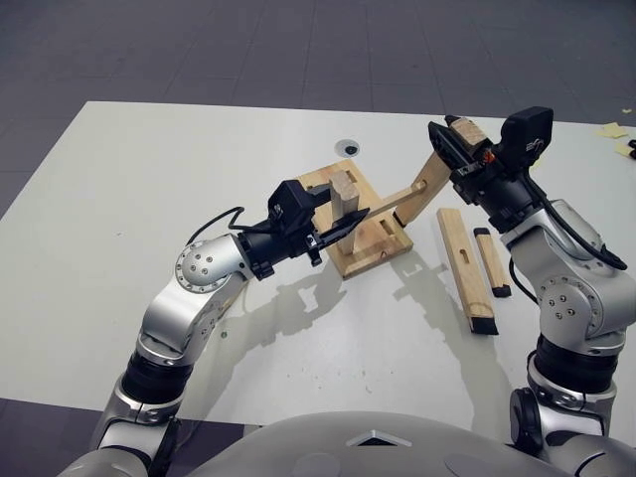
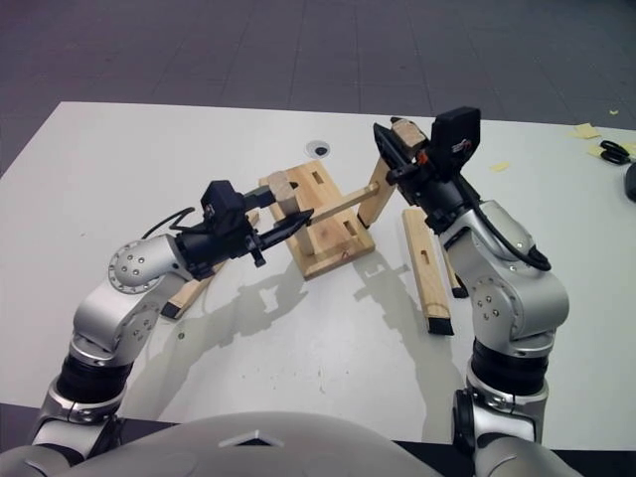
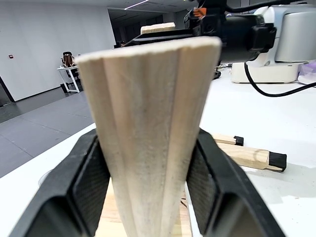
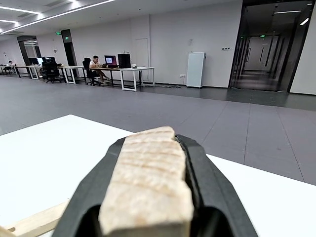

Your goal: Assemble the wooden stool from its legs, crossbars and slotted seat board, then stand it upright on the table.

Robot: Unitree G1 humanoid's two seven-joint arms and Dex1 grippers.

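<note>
Left eye view: left gripper (image 1: 352, 220) clamps a leg (image 1: 345, 189) standing upright on the flat seat board (image 1: 376, 238) mid-table. Right gripper (image 1: 453, 139) grasps a second leg (image 1: 429, 179) slanting down leftward, its crossbar (image 1: 394, 202) running toward the upright one.

No legible text, number or label anywhere. Green lit sign (image 4: 58, 33) far back in office: lettering too small to read. Second green sign (image 4: 262, 35) inside dark doorway (image 4: 269, 64): same (glow only, no characters made out). Small red plate (image 3: 11, 56) on grey wall (image 3: 49, 49): unreadable.
</note>
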